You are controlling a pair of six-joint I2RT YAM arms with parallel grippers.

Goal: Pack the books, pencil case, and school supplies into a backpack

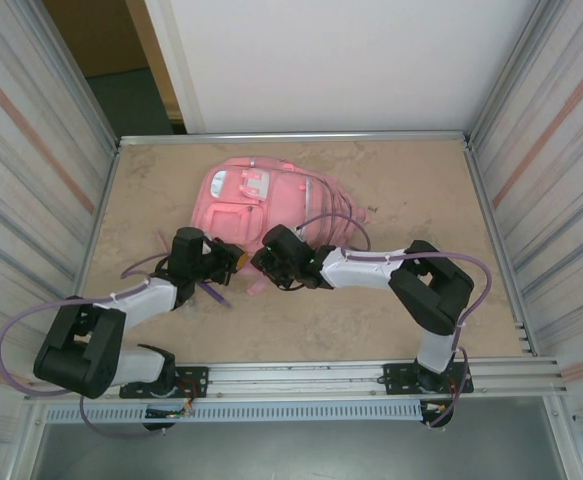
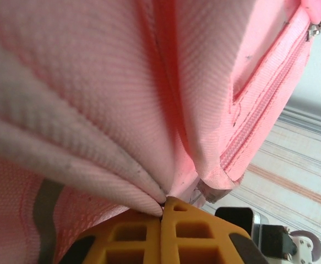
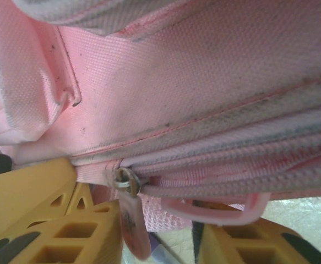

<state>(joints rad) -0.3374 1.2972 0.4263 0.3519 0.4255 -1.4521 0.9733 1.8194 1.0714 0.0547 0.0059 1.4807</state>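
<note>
Floppy pink backpack (image 1: 271,205) – nothing stiff to grab

Lies flat on the surface (image 1: 401,300) just past both arms, front pockets up. Runs long-ways left to right, with the white-grey patch (image 1: 254,183) end toward the far left. Looks light and limp, so probably sags wherever lifted – best taken by a seam, a bunched fold or a zipper tab, not the slick flat panels. Pinching a fold (image 2: 121,181) of the fabric with the left hand (image 2: 161,206), pressed tight together. Straddling the zipper pull (image 3: 131,220) with the right hand (image 3: 160,220), part spread, not clamped yet.

Lab test cell: aluminium-framed table (image 1: 391,330) (corrugated panel walls (image 1: 31,150))
</note>
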